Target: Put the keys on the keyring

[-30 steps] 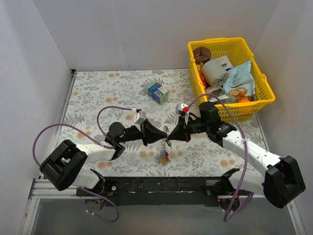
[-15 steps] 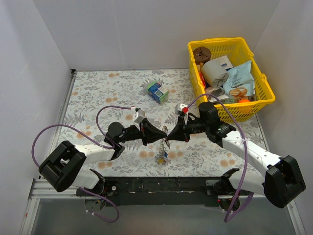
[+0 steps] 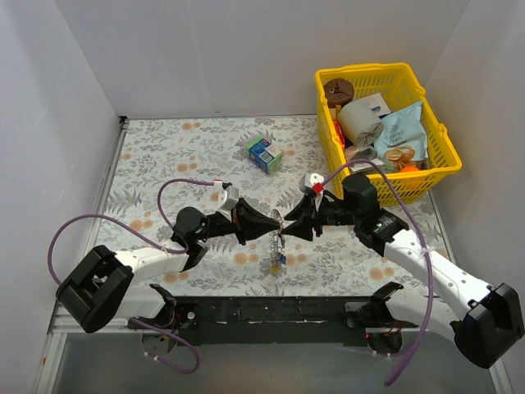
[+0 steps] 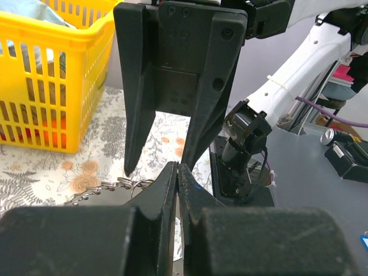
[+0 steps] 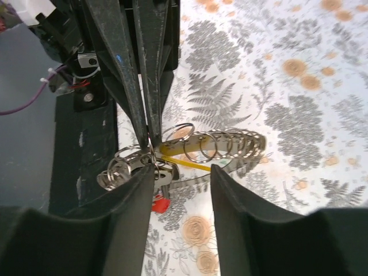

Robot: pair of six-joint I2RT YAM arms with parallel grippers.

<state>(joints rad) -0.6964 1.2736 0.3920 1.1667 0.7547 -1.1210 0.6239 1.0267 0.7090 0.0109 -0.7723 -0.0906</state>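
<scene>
Left hand [image 4: 177, 172]: clenched, its tips apparently pinching a loop of the keyring [image 5: 230, 144].
Right hand [image 5: 182, 170]: released, straddling the keyring from the right.
Keyring: between both hands, near middle of the tabletop [image 3: 164, 148], long axis roughly near-far.
Keys [image 5: 175, 156]: bunched at the keyring.
Basket [image 3: 369, 74], far right: roll [image 3: 359, 121], snack bag [image 3: 402, 139], brown disc [image 3: 337, 87].

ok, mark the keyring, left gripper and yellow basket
keyring [image 5: 202, 147], right wrist view, coiled wire loops.
left gripper [image 3: 272, 223], top view, between its fingertips.
yellow basket [image 3: 361, 72], top view, far rim.

keys [image 3: 277, 261] too small to tell apart, keyring [image 5: 227, 146] partly behind jaws
</scene>
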